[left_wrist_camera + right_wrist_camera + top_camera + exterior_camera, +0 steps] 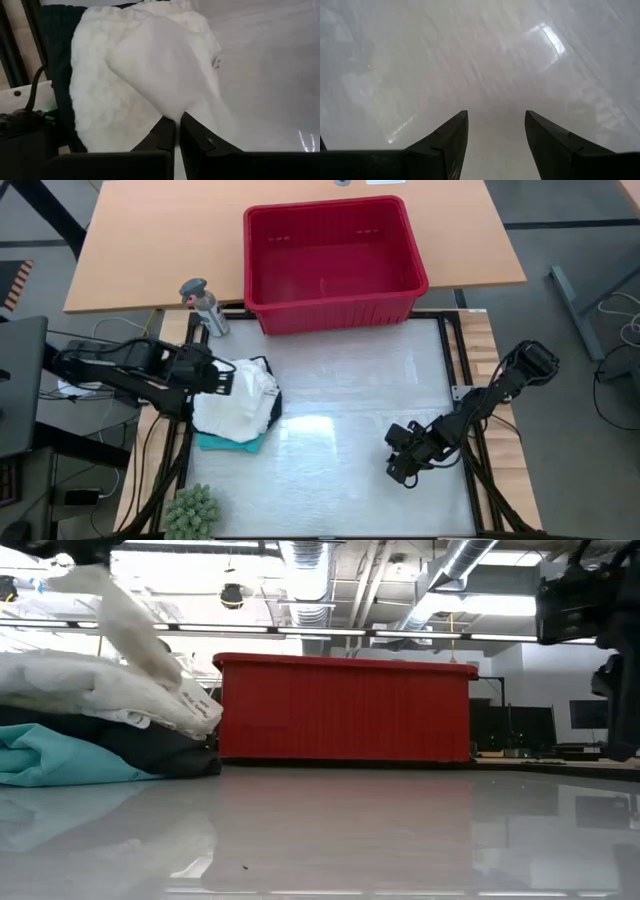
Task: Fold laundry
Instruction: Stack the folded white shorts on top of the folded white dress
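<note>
White garment [150,75] pinched in my closed left gripper [172,131], above the pile.
I'd let it go; right gripper [496,131] waits open, empty.

Premises present as a robotics lab or industrial workspace. Overhead, bare silver ventilation ducts [310,560] and exposed pipes [455,565] run beneath an unfinished ceiling. Dark computer monitors [528,726] stand beyond the glossy white work surface [340,450]. A light wooden desk [150,240] lies beyond the left end effector [222,377], with loose cables [110,330] beside that arm.
</note>
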